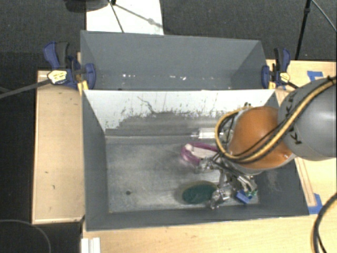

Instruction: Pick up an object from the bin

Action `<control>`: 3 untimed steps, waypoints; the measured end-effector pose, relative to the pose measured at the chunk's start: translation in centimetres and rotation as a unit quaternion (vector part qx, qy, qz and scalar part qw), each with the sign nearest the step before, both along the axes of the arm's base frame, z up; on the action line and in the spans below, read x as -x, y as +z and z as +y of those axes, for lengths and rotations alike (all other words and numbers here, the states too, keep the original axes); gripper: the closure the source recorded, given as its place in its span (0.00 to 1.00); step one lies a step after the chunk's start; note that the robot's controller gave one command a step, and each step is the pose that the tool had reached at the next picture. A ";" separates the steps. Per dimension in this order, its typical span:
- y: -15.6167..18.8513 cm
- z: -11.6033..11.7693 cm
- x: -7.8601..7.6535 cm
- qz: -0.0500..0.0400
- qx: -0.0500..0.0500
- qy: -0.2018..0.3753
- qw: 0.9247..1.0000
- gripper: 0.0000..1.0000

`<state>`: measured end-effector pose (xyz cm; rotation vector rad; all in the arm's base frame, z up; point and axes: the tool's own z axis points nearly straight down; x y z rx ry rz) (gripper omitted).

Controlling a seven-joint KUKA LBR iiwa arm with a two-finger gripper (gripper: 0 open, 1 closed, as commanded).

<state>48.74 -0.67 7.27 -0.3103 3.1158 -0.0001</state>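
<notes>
Dark green oval disc (196, 195) is the thing nearest the tool (218, 198). To take it well, we judge that we should centre the tool over its middle rather than its rim, come down square to the floor of the bin (95, 162), and close across its narrow width. We should keep clear of the small blue piece (244, 196) so that only one thing comes up. Whether the tool is apart or together we cannot tell, as the orange wrist cover (258, 138) crowds it. The disc lies flat near the front wall, with the tool just beside its right edge, low over the floor and perhaps touching it. The blue piece sits just right of the tool, and a pink looped thing (192, 154) lies behind.
</notes>
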 end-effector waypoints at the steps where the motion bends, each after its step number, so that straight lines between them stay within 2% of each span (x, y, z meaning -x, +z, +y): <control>1: 0.0 1.3 0.5 0.000 0.000 -0.085 0.996 0.00; 2: 0.2 1.2 0.4 -0.003 -0.001 -0.087 0.996 1.00; 3: 12.1 1.2 0.1 0.000 -0.001 -0.091 0.996 1.00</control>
